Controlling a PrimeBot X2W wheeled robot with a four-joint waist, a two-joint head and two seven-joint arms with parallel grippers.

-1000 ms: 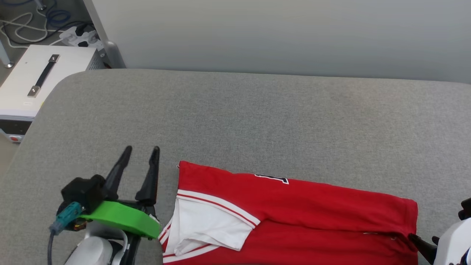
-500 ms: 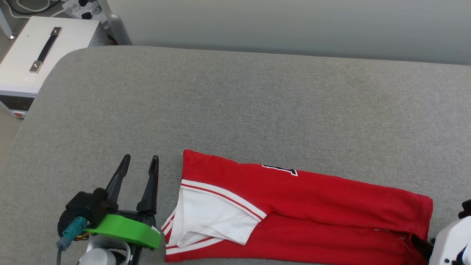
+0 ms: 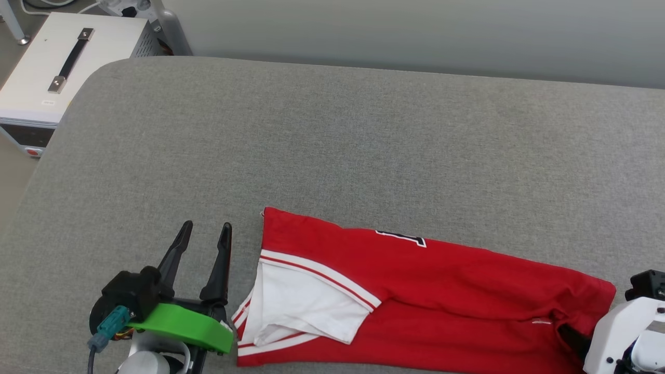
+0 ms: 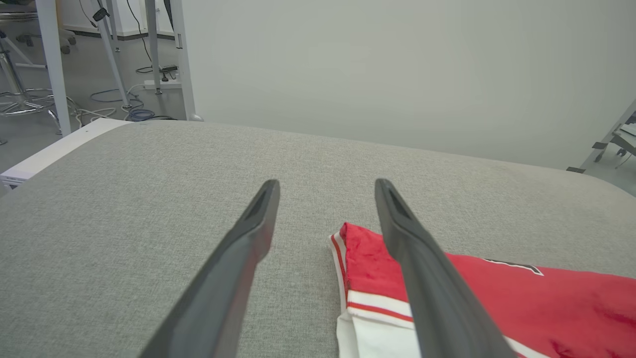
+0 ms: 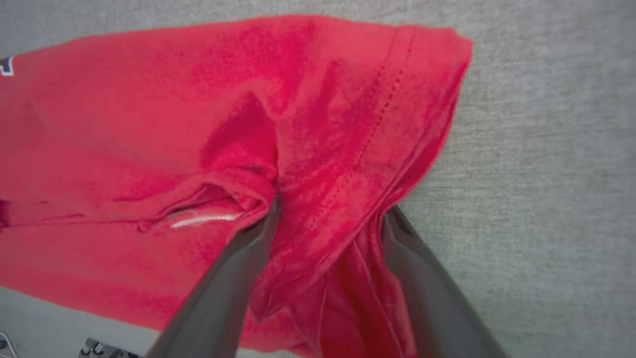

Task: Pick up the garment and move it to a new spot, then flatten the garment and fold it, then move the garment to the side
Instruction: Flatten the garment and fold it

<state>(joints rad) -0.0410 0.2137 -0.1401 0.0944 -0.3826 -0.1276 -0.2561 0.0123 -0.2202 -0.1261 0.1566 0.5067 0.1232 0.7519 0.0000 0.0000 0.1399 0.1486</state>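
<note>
1. Your left gripper [image 3: 207, 225] sits at the lower left of the head view. Its two dark fingers [image 3: 174, 254] point up and away from you, spread apart, with nothing between them.
2. Your left wrist carries a green bracket [image 3: 182, 326] and a teal plug [image 3: 110, 321].
3. Your right wrist [image 3: 618, 332], white, enters at the lower right corner, angled toward your left.
4. Your right gripper [image 5: 333, 204] stands wide too, its fingers [image 5: 223, 288] straddling a bunched fold of the garment [image 5: 149, 99].

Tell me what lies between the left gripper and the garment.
A narrow strip of bare grey upholstery; the head view shows the left gripper and the garment apart.
</note>
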